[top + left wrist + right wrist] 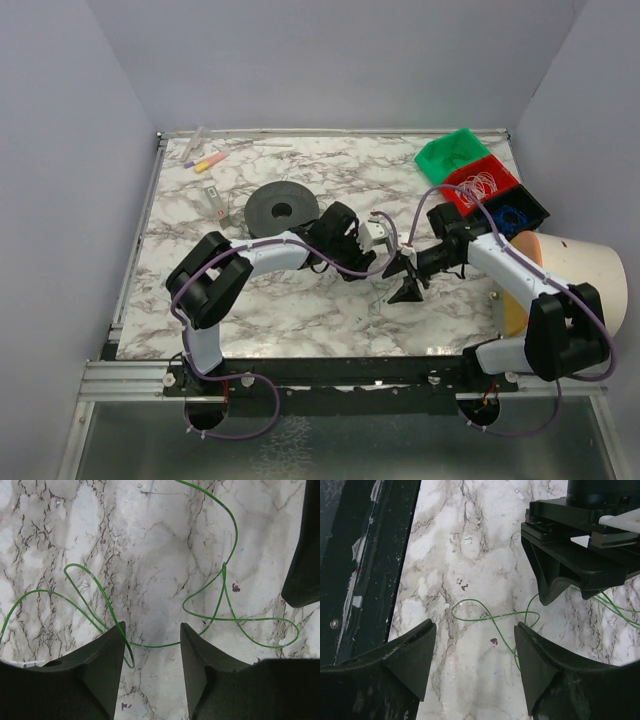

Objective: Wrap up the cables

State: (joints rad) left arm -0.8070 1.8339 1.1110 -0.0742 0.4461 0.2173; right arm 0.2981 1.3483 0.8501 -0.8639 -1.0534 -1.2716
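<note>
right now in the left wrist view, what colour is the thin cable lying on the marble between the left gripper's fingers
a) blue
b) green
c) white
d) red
b: the left wrist view shows a thin green cable looping over the marble table and crossing the open gap between the fingers of the left gripper.
</note>
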